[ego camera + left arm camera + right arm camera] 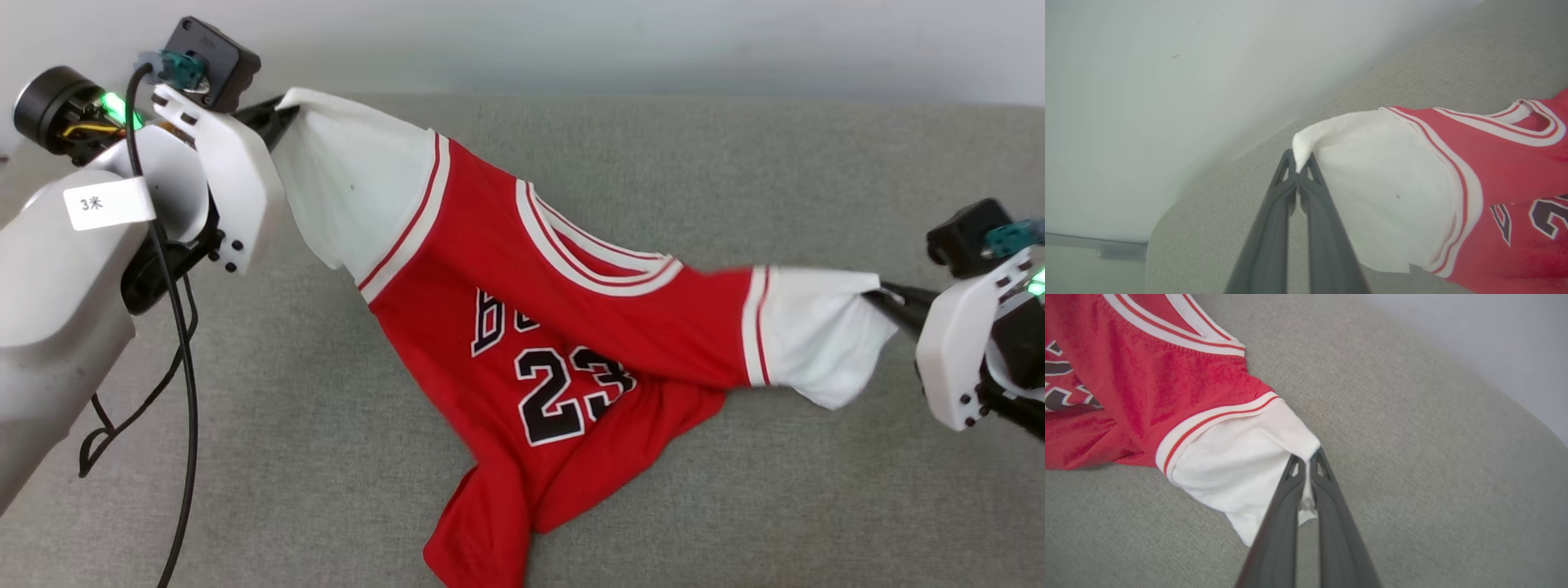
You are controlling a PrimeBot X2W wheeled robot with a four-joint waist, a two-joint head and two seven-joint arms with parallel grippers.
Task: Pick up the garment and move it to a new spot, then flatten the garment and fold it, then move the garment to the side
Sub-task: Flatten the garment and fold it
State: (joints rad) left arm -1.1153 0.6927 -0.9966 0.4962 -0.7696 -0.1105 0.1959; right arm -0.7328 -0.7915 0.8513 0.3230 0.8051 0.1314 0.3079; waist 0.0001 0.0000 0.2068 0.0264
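**A:** where's the garment (571, 343) right now?

**B:** stretched across the grey fabric surface (775, 163), with the red hem bunched up near the camera. left tool (1299, 165) is pinching one white sleeve tip and that end looks lifted. right tool (1308, 459) is clamped on the other sleeve's edge, down low.

Your work surface (735, 490) is covered in grey woven upholstery fabric, uniform in tone, with a fine weave. In the head view it runs from 6 o'clock up to a plain, pale wall (653, 41) along 12 o'clock, and the line where they meet is soft. In the left wrist view you see the fabric end in a rounded corner (1161, 220) at 7 o'clock, with a grey strip (1098, 245) under the wall at 8 o'clock. In the right wrist view the wall sits at 1 o'clock. Lighting is even and diffuse, and shadows are faint.
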